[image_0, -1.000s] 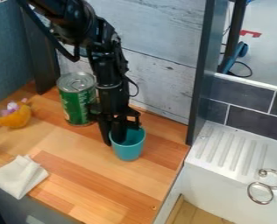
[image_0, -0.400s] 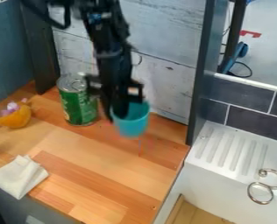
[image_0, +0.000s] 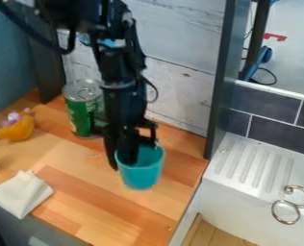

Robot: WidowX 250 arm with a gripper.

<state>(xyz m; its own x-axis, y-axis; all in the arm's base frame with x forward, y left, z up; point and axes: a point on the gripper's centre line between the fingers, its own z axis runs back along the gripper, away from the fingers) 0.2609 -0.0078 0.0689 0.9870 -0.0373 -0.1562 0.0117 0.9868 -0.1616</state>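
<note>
Toy: orange and purple (image_0: 16, 130), left edge area, on the counter (image_0: 109, 211).
Cloth: white, folded (image_0: 21, 194), lower left, at the counter's front edge.
Can: green, silver top (image_0: 81, 115), left of centre, upright, just beside my gripper (image_0: 121, 162).
My grip: closed on the cup's wall, one finger inside, one outside.
Cup: teal (image_0: 142, 174), just below centre, mouth up, in my grip.
Sink: white, ridged ledge (image_0: 251, 166), right.
Rings: metal, two (image_0: 285, 212), lower right, at the sink's edge.
</note>
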